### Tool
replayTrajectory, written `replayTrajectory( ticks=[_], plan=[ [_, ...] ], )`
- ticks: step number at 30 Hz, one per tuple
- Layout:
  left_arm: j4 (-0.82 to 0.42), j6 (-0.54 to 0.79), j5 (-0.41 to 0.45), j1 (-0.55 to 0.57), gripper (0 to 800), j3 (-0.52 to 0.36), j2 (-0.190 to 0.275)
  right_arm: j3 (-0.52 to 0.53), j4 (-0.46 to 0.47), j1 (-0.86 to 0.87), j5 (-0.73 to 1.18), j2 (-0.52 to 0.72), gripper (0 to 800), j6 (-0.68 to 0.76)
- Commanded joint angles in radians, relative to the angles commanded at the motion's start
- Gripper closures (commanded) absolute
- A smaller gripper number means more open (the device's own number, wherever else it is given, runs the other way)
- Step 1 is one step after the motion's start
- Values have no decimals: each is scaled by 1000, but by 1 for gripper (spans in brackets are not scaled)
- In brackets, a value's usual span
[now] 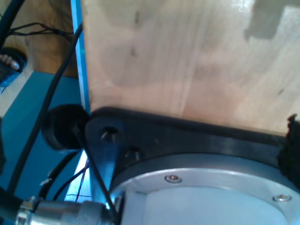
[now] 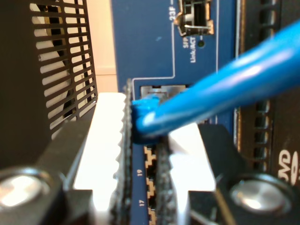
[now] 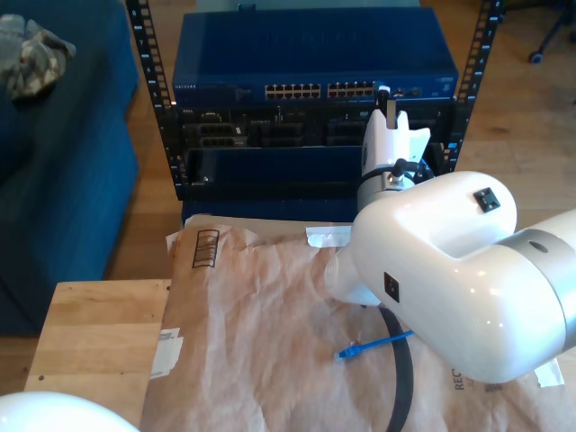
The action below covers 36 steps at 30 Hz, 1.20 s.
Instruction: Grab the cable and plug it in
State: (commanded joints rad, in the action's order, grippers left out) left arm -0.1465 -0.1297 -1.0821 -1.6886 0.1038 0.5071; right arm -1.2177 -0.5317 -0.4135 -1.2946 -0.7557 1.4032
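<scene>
My second gripper [image 2: 145, 140] is clamped on the cable [image 2: 211, 96], its white fingers [image 2: 110, 140] pressing the blue boot from both sides with almost no gap between them. The held plug end sits right at the face of the blue network switch [image 2: 140, 42], against a port opening in the row above the numbers 17 and 19; whether it is seated I cannot tell. In the exterior view the gripper [image 3: 389, 112] reaches up to the switch [image 3: 310, 63], while the cable's free end [image 3: 373, 346] lies below on the brown paper [image 3: 261, 342]. My first gripper's jaws are hidden; its camera faces a wooden board [image 1: 187, 61].
</scene>
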Motion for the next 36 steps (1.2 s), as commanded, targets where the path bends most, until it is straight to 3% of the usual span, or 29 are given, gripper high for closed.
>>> replayTrajectory(
  ticks=[7,8,10,12,23,26,33,36],
  plan=[
    [0,0,0,0,0,0,0,-15,2,3,3,-8,796,0],
    [0,0,0,0,0,0,0,-12,3,3,5,-6,745,0],
    [0,0,0,0,0,0,0,-6,20,3,20,2,540,-2],
    [0,0,0,2,0,0,0,8,34,5,31,5,504,-2],
    [0,0,0,0,0,0,0,284,68,3,48,232,457,-2],
    [0,0,0,0,0,0,0,347,74,6,144,282,408,-2],
    [0,0,0,0,0,0,0,506,133,43,344,463,403,-5],
    [0,0,0,0,0,0,0,577,189,103,479,586,300,-6]
  ],
)
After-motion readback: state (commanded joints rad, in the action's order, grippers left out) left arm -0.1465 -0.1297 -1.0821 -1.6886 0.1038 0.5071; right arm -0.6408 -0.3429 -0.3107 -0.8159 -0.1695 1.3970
